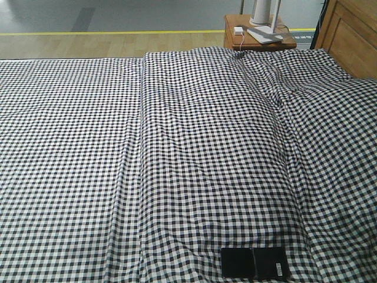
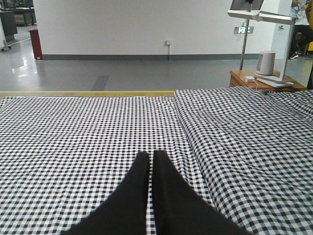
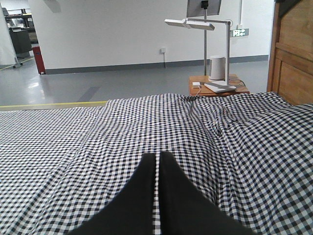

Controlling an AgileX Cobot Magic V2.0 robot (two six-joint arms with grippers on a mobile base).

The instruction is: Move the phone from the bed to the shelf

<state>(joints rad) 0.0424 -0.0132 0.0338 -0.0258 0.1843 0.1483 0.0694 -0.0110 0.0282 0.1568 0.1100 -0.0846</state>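
Observation:
The phone, a thin glossy black slab with a seam across its middle, lies flat on the bed near the front edge, right of centre in the front view. The bed's black-and-white check sheet runs in long folds. Neither arm shows in the front view. In the left wrist view my left gripper hangs above the sheet, its jaws shut on nothing. My right gripper is likewise shut and holds nothing, above the sheet. The phone shows in neither wrist view. The shelf is out of view.
A small reddish-brown bedside table stands beyond the bed's far right corner, carrying a white lamp base and a white cylinder. A wooden headboard rises at the right. Grey floor with a yellow line lies behind.

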